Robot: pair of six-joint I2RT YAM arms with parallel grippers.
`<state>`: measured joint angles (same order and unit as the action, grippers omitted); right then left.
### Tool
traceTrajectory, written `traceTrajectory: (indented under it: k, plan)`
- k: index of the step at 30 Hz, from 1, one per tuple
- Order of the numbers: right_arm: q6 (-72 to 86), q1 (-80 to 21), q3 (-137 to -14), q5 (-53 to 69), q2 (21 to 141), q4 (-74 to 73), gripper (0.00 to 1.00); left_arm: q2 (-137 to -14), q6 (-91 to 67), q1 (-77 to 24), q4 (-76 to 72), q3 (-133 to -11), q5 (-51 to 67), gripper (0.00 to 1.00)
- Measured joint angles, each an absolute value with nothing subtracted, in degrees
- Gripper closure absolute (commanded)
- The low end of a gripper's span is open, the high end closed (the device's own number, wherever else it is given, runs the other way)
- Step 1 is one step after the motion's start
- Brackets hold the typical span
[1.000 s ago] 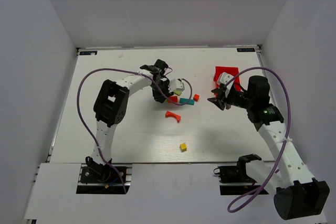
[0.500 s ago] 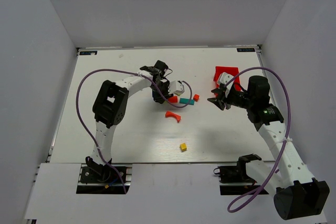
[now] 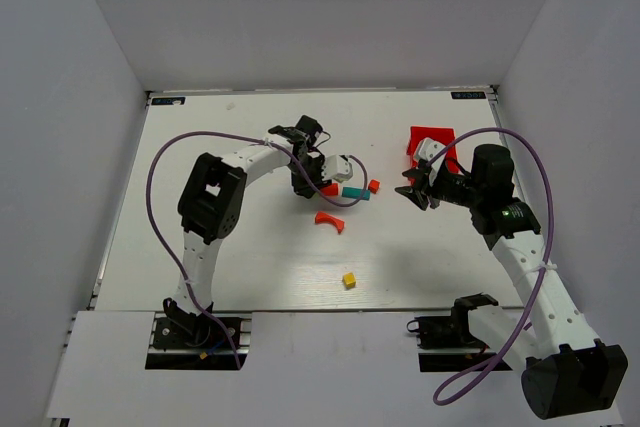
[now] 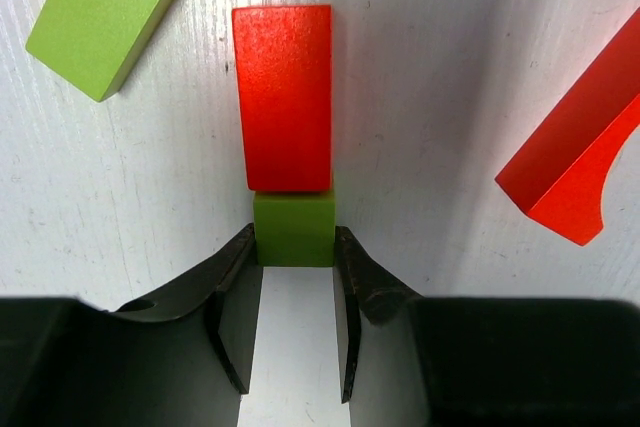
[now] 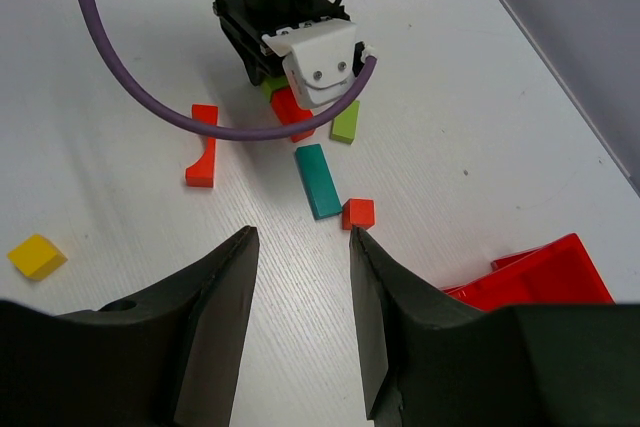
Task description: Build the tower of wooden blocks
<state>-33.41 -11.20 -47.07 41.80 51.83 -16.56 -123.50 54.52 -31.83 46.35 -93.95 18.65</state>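
Note:
In the left wrist view my left gripper (image 4: 294, 247) is shut on a small green block (image 4: 294, 230) that rests on the table. A red bar (image 4: 283, 97) lies end-on against the block's far side. A green bar (image 4: 108, 12) lies to the upper left and the red arch (image 4: 580, 162) to the right. From above, the left gripper (image 3: 322, 179) sits over this cluster, beside a teal bar (image 3: 355, 193) and a small red cube (image 3: 373, 186). My right gripper (image 5: 300, 232) hovers open and empty, short of the teal bar (image 5: 318, 180) and red cube (image 5: 358, 213).
A yellow cube (image 3: 349, 280) lies alone toward the near edge, with the red arch (image 3: 329, 219) between it and the cluster. A red plastic bin (image 3: 432, 144) stands behind the right gripper (image 3: 413, 190). Purple cables loop over both arms.
The left wrist has shifted very slightly over the cluster. The right arm and the blocks have not moved.

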Motion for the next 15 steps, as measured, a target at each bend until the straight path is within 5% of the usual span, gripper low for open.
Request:
traceTrajectory:
  k: [11,15]
  plan:
    - [-33.41,-11.2,-47.07,41.8,51.83,-16.56,0.52,-123.9,54.57,-32.47,46.72,-94.56,18.7,0.64]
    - [-33.43,-11.2,-47.07,41.8,51.83,-16.56,0.52,-123.9,54.54,-32.47,46.72,-94.56,18.65,0.55]
